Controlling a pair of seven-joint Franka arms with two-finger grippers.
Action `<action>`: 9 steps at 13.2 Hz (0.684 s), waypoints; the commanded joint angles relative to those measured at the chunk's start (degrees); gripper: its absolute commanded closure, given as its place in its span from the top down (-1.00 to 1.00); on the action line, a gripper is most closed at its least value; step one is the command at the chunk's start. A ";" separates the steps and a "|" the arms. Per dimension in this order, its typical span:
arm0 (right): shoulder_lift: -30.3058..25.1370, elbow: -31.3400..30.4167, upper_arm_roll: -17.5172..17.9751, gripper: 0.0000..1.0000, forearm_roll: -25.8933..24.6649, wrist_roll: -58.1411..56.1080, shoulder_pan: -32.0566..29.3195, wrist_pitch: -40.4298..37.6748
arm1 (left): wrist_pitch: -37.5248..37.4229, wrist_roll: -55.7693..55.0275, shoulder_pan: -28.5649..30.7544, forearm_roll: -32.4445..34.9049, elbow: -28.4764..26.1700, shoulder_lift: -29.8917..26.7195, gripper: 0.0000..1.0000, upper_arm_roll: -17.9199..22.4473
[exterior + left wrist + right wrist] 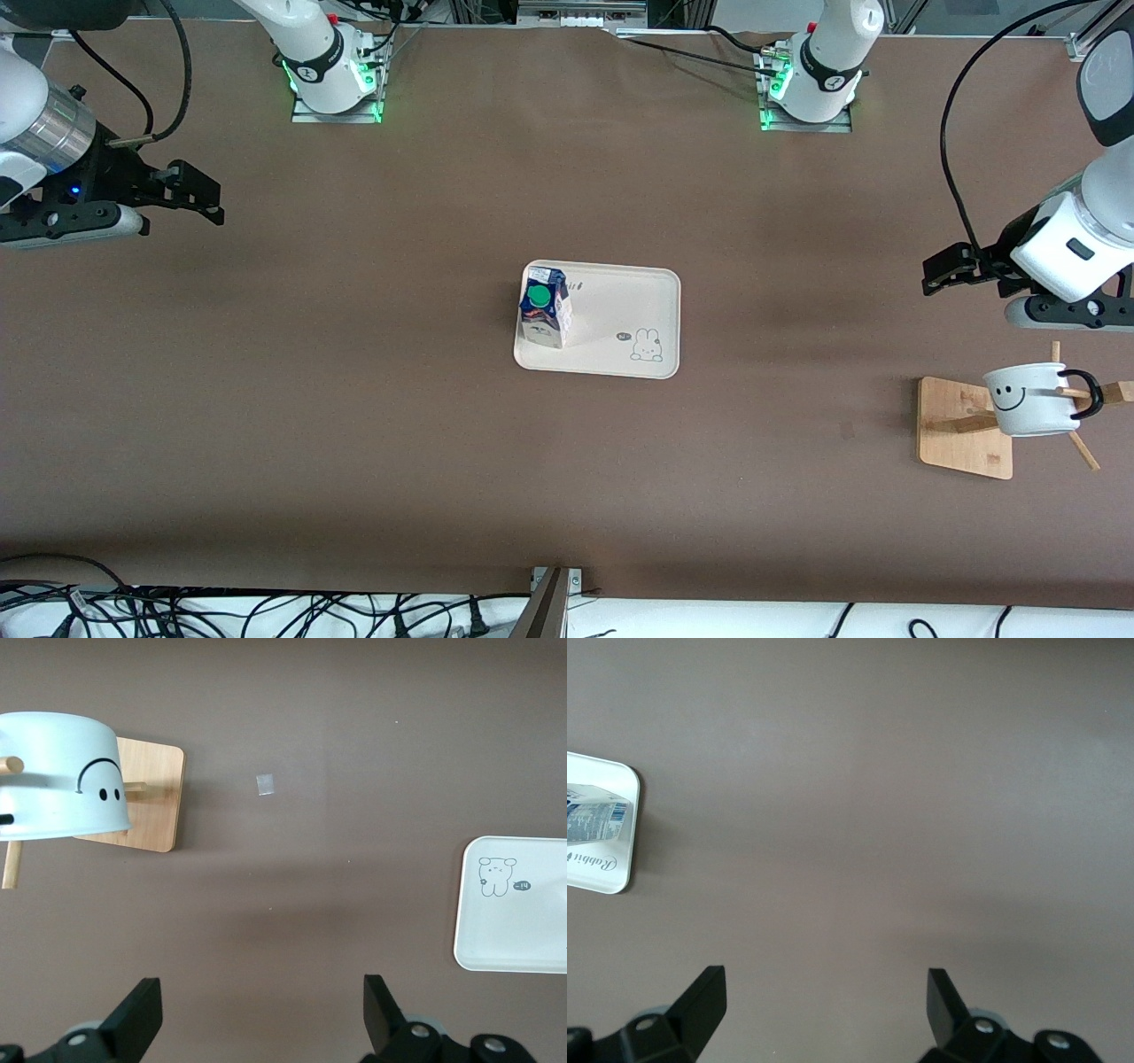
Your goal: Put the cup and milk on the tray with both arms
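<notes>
1. Left hand (pixel 941 273) open, empty, over bare tabletop (pixel 354 425); cup (pixel 1028 399) hung on wooden rack (pixel 966 430) just below it.
2. Right hand (pixel 199 190) open, waiting, well apart from tray (pixel 620 350).
3. Milk (pixel 544 308) upright on tray's edge nearest right hand.
4. Risks: snagging handle on peg, tipping rack; knocking milk while setting cup.

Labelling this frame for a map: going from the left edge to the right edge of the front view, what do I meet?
Right claw → milk → tray → left claw → wooden rack → cup.
</notes>
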 commanded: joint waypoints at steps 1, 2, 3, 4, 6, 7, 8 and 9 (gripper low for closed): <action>0.81 1.83 0.38 1.00 -1.27 0.03 -0.27 -0.02 | -0.33 -0.88 -0.39 -0.78 1.61 0.66 1.00 0.22; 0.81 2.27 0.47 1.00 -1.97 0.12 -0.27 0.07 | -0.33 -0.88 -0.39 -0.60 1.61 0.74 1.00 0.22; 0.81 2.28 0.47 1.00 -1.97 0.12 -0.27 -0.02 | -0.33 -0.88 -0.39 -0.60 1.70 0.74 1.00 0.13; 0.81 2.28 0.47 1.00 -1.97 0.12 -0.27 -0.11 | -0.33 -0.88 -0.39 -0.60 1.61 0.66 1.00 0.13; 0.81 2.28 0.55 1.00 -1.89 0.12 -0.01 0.07 | -0.33 -0.88 -0.39 -0.78 1.70 0.74 1.00 0.13; 0.81 2.36 0.56 1.00 -1.89 0.03 0.08 0.15 | -0.33 -0.88 -0.39 -0.78 1.70 0.74 1.00 0.22; 0.81 2.54 0.64 1.00 -1.89 -0.14 0.08 0.15 | -0.33 -0.88 -0.39 -0.69 1.70 0.74 1.00 0.22; 0.90 2.71 0.56 1.00 -1.89 -0.58 -0.01 0.07 | -0.33 -0.88 -0.39 -0.69 1.70 0.74 1.00 0.22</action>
